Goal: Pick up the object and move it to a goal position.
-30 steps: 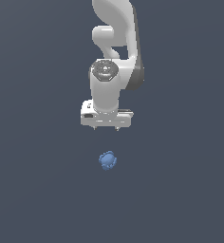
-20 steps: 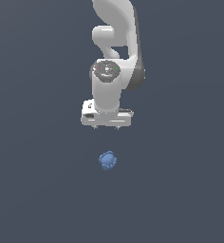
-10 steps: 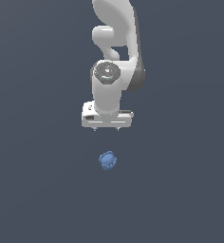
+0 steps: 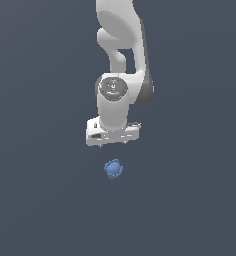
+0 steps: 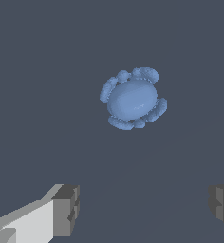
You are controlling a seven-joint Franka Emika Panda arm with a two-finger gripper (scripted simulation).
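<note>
The object is a small lumpy blue blob point(image 4: 113, 169) lying on the dark grey floor. In the exterior view it sits just below and in front of my white gripper point(image 4: 112, 142), which hangs above it without touching. In the wrist view the blue blob point(image 5: 133, 98) shows a smooth dome ringed with small bumps. My two fingertips point(image 5: 66, 209) stand wide apart with nothing between them. The gripper point(image 5: 144, 206) is open and empty, and the blob lies ahead of the gap between the fingers.
The white arm point(image 4: 121, 45) rises from the gripper toward the top of the exterior view. The plain dark grey floor point(image 4: 40, 200) surrounds the blob. No goal marker shows.
The gripper has come down slightly toward the blob and shifted a little. The blob has not moved.
</note>
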